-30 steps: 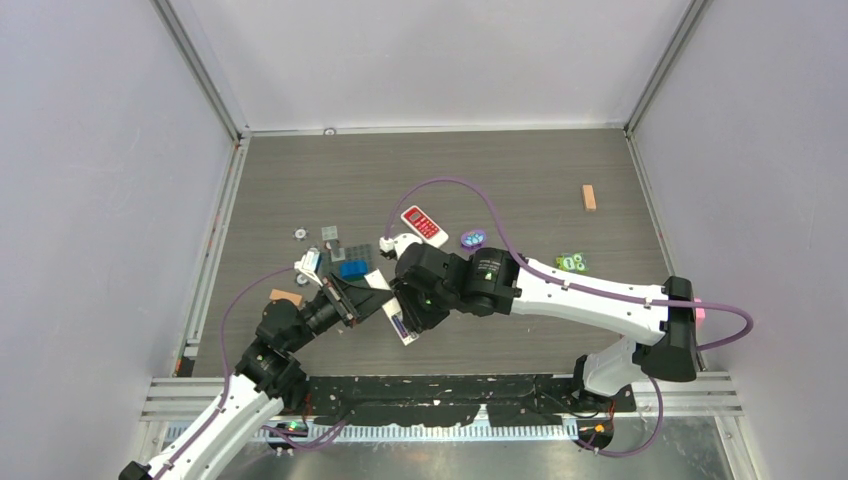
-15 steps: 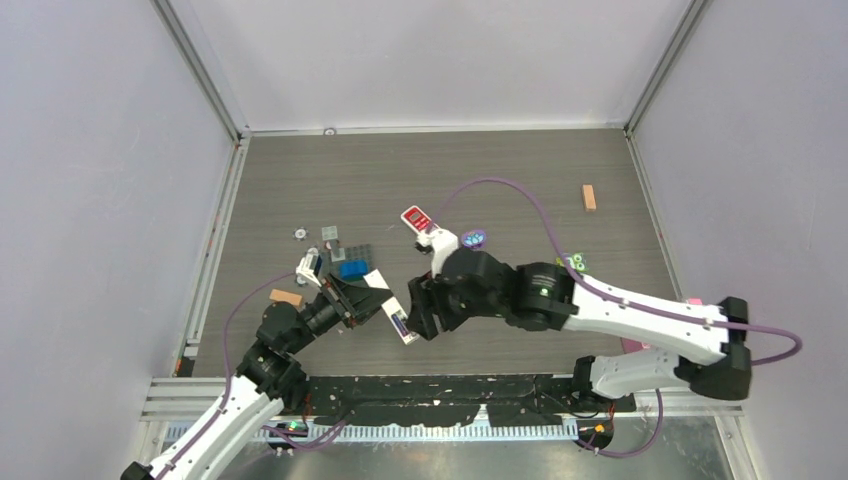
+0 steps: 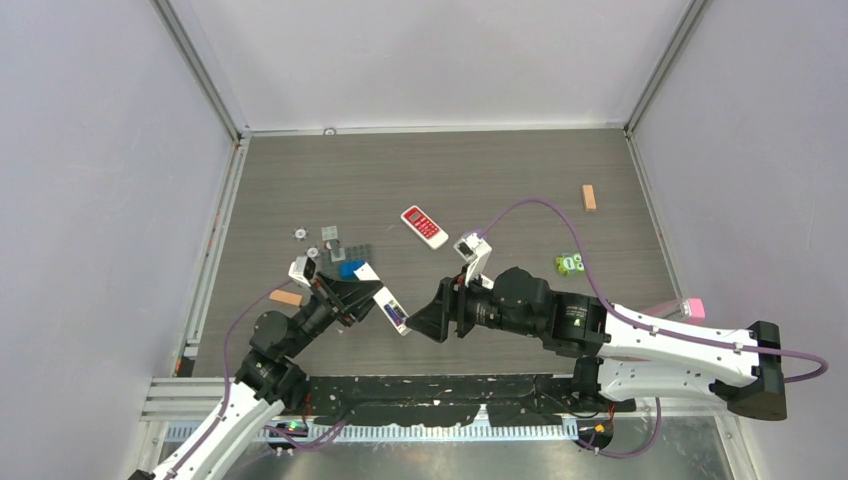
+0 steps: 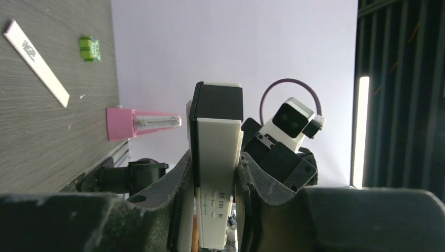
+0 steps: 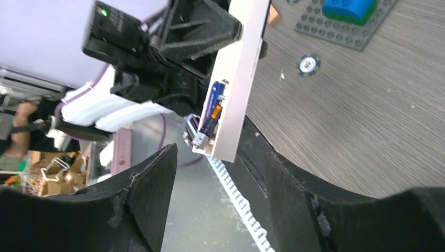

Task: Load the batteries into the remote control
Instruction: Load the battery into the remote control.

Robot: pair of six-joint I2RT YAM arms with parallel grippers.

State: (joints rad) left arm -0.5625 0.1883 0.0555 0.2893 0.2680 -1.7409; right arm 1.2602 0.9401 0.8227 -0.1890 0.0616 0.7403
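near centre, left gripper [image 3: 352, 297] clamped the remote control [image 3: 389, 309], its length pointing right at the open, empty right gripper [image 3: 418, 322].

On the grey wood-grain counter [image 3: 520, 165] a wide white remote with a red button face [image 3: 424, 226] lies slanted near the middle. Left of it sits a grey studded baseplate [image 3: 360, 250] carrying a blue brick [image 3: 350, 268], with a small grey square tile [image 3: 330, 233] and two small round chips [image 3: 298, 233] close by. One tan block [image 3: 285, 297] lies at the near left, another tan block [image 3: 589, 197] at the far right. A small green piece [image 3: 570, 264] sits right of centre, and a pink tapered object [image 3: 675, 308] lies at the near right edge
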